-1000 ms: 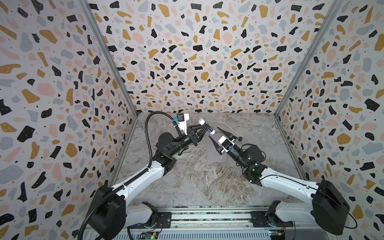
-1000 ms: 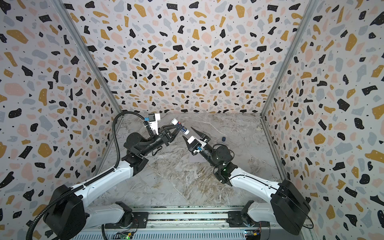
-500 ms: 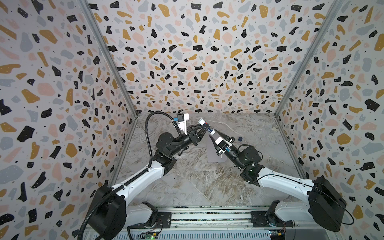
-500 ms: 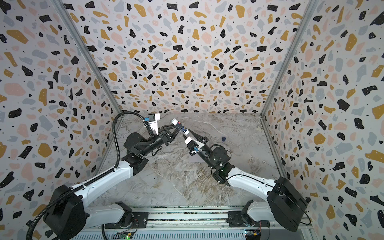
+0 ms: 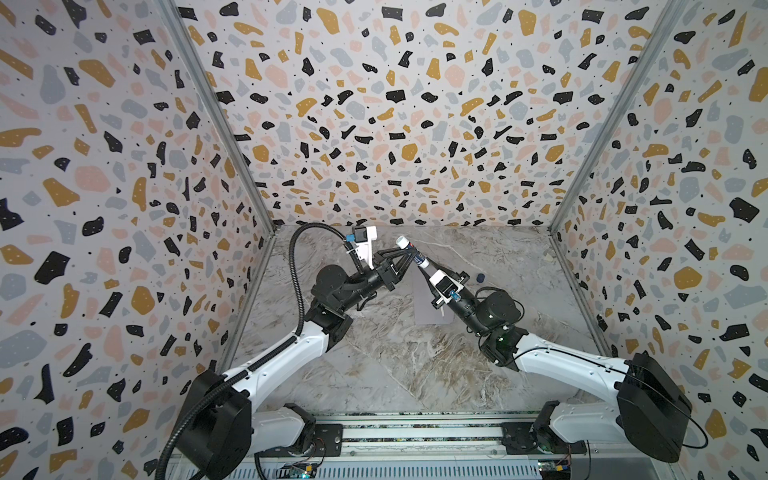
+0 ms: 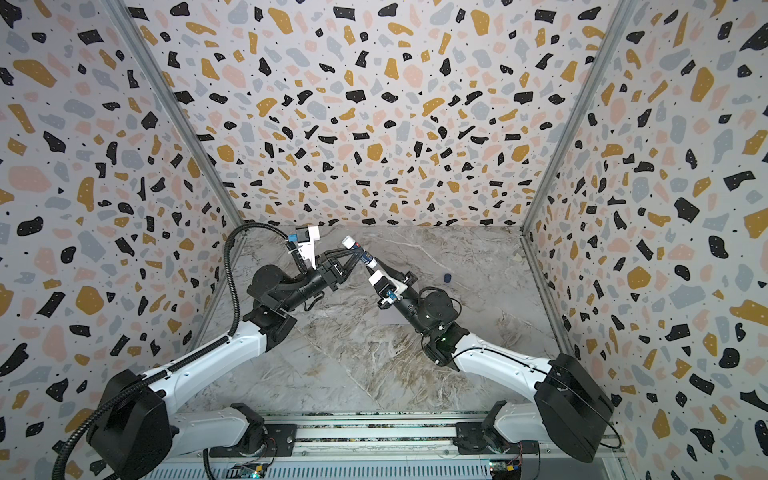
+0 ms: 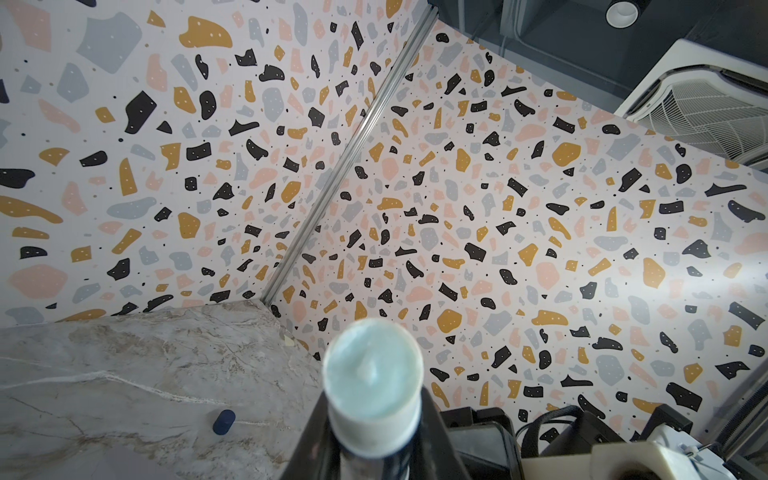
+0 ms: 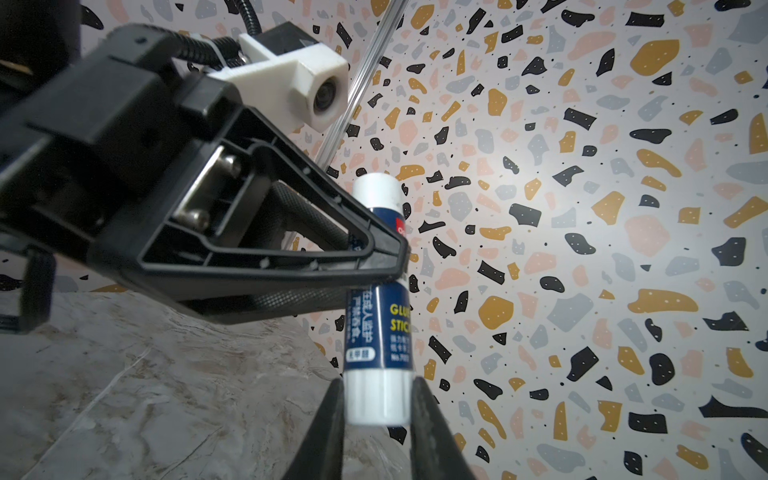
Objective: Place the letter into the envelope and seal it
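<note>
My left gripper holds the glue stick mid-body, raised above the table, white end tilted toward the back wall. My right gripper meets the stick's lower end. The envelope lies flat, partly hidden under my right arm. A small dark cap sits well apart on the right.

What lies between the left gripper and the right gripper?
A glue stick: the left gripper clamps its middle and the right gripper grips its white base. The right wrist view shows this.
</note>
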